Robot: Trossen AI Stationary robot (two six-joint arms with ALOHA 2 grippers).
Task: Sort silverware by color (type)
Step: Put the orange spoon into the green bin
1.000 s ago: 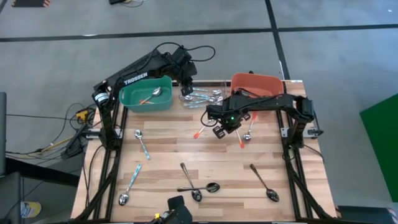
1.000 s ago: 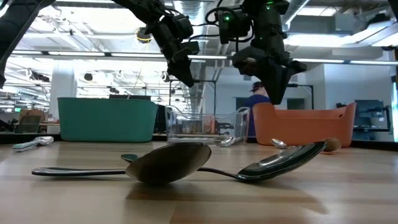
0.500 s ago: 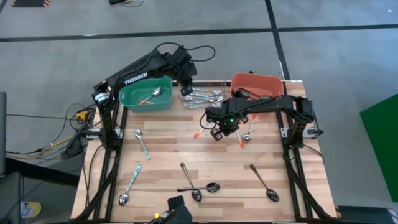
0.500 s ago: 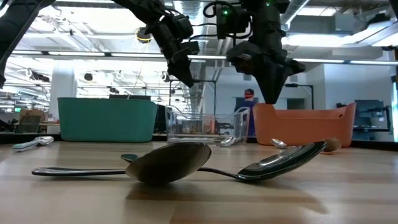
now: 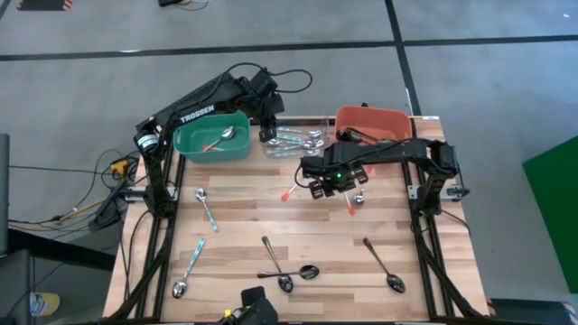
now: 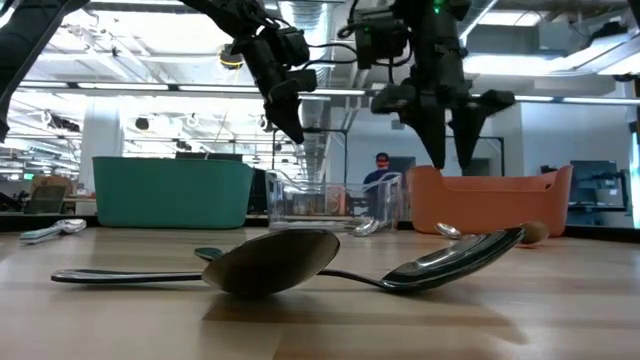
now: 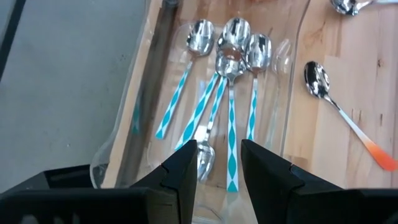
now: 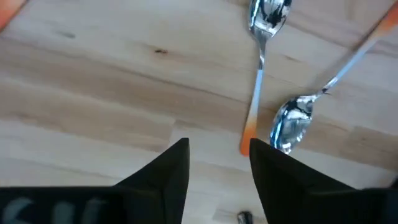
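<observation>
My right gripper (image 5: 336, 188) hangs open, pointing down, above two orange-handled spoons (image 8: 258, 68) (image 8: 291, 127) that lie flat on the table; nothing is between its fingers (image 8: 219, 144). A third orange spoon (image 5: 291, 190) lies just to its left. My left gripper (image 5: 268, 129) stands open over the clear bin (image 5: 293, 141), slanting down at several teal-handled spoons (image 7: 231, 118) lying in it; its fingers (image 7: 217, 144) are empty. In the low view both grippers (image 6: 290, 125) (image 6: 450, 150) hang well above the table.
A teal bin (image 5: 214, 137) with one orange spoon in it stands at the far left, an orange bin (image 5: 372, 122) at the far right. Two teal spoons (image 5: 206, 208) (image 5: 190, 269) lie at the left. Three black spoons (image 5: 275, 262) (image 5: 293, 273) (image 5: 384, 264) lie near the front edge.
My right gripper has opened its fingers wide and rolled about its downward-pointing axis while staying over the orange spoons. The spoons on the table have not moved.
</observation>
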